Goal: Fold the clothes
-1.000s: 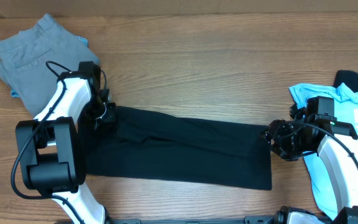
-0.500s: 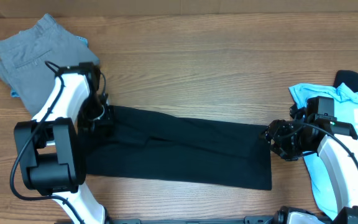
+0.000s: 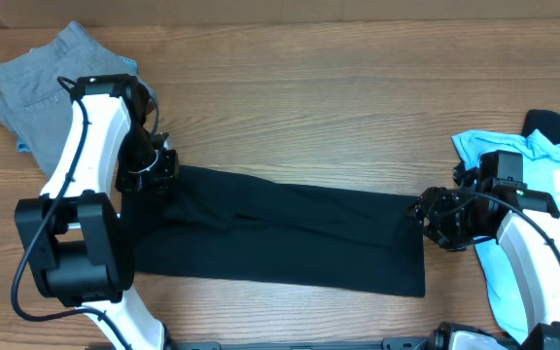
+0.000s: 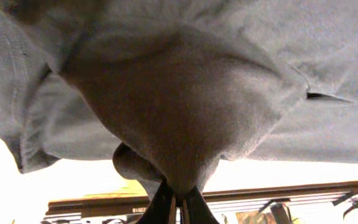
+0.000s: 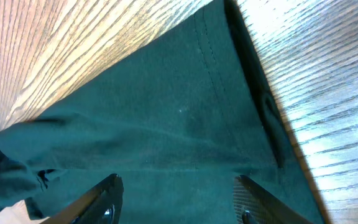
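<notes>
My left gripper (image 4: 178, 208) is pinched tight on a fold of the black T-shirt (image 3: 280, 233). The cloth bunches above the fingers and fills my wrist view, looking pale grey there in the glare. Seen from above, that gripper sits at the shirt's 10 o'clock corner, and the fabric wrinkles toward it. My right gripper (image 5: 176, 202) has its jaws standing apart, low over the shirt's hemmed end at 3 o'clock; I cannot tell whether the fingers touch the cloth. The shirt lies as a long band across the middle of the table (image 3: 309, 87), from 9 to 3 o'clock. The grey trousers (image 3: 37, 83) lie crumpled at 10 o'clock, beside my left arm. The light-blue tee (image 3: 470, 146) lies at 3 o'clock, partly under my right arm, with a dark cloth (image 3: 557, 126) touching it at 2 o'clock
</notes>
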Action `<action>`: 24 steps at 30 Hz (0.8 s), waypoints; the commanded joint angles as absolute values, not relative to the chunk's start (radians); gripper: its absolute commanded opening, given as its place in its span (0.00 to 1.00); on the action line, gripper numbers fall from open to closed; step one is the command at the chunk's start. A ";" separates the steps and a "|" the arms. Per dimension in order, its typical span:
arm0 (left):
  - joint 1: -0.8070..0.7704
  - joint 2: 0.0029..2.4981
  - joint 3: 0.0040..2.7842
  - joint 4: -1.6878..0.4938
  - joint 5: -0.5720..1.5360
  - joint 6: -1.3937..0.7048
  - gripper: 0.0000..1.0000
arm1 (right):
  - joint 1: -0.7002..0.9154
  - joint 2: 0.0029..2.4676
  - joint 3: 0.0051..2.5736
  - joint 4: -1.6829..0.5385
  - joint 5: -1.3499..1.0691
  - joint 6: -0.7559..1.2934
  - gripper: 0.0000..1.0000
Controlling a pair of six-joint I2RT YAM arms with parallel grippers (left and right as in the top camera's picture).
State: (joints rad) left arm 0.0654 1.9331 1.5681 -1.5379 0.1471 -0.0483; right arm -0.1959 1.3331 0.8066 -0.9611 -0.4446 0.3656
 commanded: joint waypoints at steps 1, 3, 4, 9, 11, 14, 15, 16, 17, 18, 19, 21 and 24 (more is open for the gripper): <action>0.053 1.839 1.584 -1.552 0.168 -0.022 0.04 | -0.196 1.319 0.820 -0.955 -0.447 0.366 0.60; 0.052 1.803 1.580 -1.559 0.144 -0.023 0.04 | -0.196 1.319 0.820 -0.955 -0.447 0.366 0.61; 0.052 1.781 1.575 -1.566 0.124 -0.031 0.04 | -0.196 1.319 0.820 -0.955 -0.447 0.366 0.61; 0.053 1.716 1.496 -1.549 0.062 -0.061 0.05 | -0.196 1.319 0.820 -0.955 -0.447 0.366 0.61; 0.052 1.716 1.442 -1.518 0.060 -0.066 0.07 | -0.196 1.319 0.820 -0.955 -0.447 0.366 0.62; 0.053 1.716 1.364 -1.486 0.023 -0.091 0.07 | -0.196 1.319 0.820 -0.955 -0.447 0.366 0.64; 0.053 1.716 1.345 -1.482 0.008 -0.098 0.07 | -0.196 1.319 0.820 -0.955 -0.447 0.366 0.64; 0.053 1.716 1.329 -1.480 -0.009 -0.110 0.06 | -0.196 1.319 0.820 -0.955 -0.447 0.366 0.64; 0.053 1.716 1.319 -1.480 -0.021 -0.113 0.05 | -0.196 1.319 0.820 -0.955 -0.447 0.366 0.65; 0.053 1.716 1.315 -1.480 -0.031 -0.113 0.04 | -0.196 1.319 0.820 -0.955 -0.447 0.365 0.65; 0.053 1.716 1.314 -1.481 -0.033 -0.118 0.04 | -0.196 1.319 0.820 -0.955 -0.447 0.366 0.65; 0.053 1.716 1.318 -1.491 -0.034 -0.121 0.05 | -0.196 1.319 0.820 -0.955 -0.447 0.365 0.65; 0.053 1.716 1.318 -1.496 -0.033 -0.121 0.28 | -0.196 1.319 0.820 -0.955 -0.447 0.365 0.66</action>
State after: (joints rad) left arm 0.0586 1.7180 1.3178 -1.4899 -0.0048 -0.1017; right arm -0.1959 1.3331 0.8066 -0.9604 -0.4446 0.3660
